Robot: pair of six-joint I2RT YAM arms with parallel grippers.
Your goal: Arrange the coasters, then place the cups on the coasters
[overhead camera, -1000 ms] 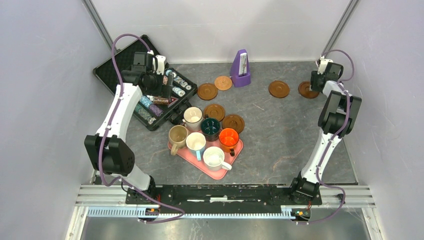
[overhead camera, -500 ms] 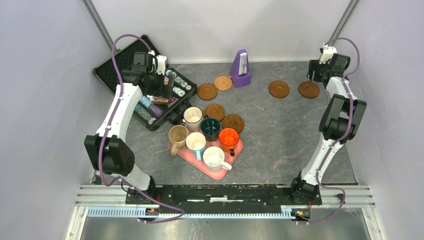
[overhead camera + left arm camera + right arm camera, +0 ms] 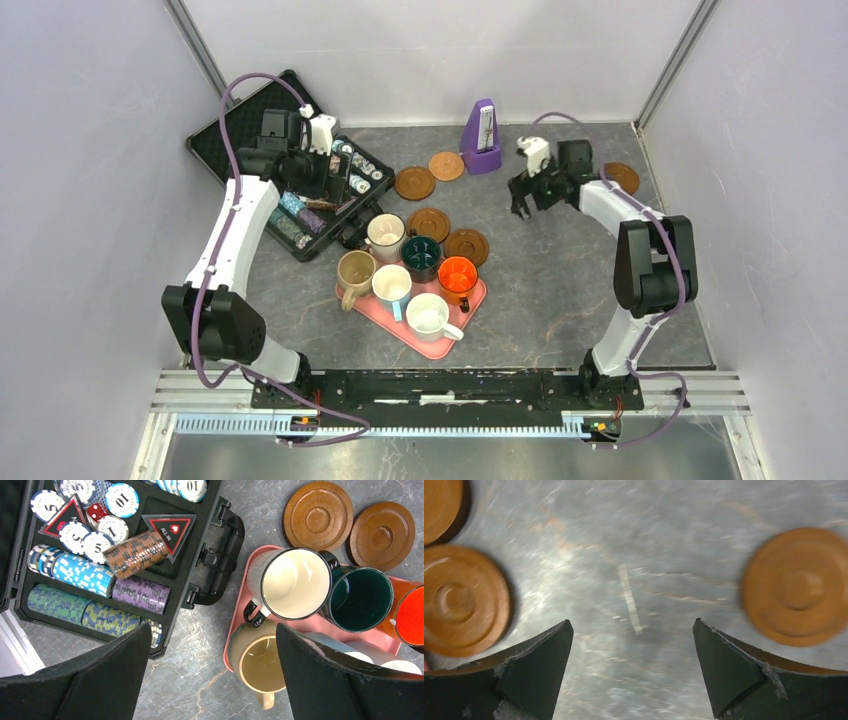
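The right gripper (image 3: pixel 522 205), jaws spread and empty, hovers over the table (image 3: pixel 560 285); the nearest coaster (image 3: pixel 466 246) lies left and nearer, just beyond the orange cup (image 3: pixel 457 274); the left gripper (image 3: pixel 212 635), also open, hangs farther off

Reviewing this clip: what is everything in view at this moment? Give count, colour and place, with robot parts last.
table: one, grey marbled, under everything
pink tray: one, centre-left
mugs: six, on or at the tray: dark teal, orange, tan, white with dark rim, light blue, plain white
metronome: one, purple, back centre
coasters: five seen from above. Two are left of the metronome, one of them tan; two behind the mugs; one far right. The right arm may hide more.
poker chip case: one, black, open, back left
poker chips: many, mixed colours, in the case
left gripper: open, empty, above the case and tray
right gripper: open, empty, over bare table
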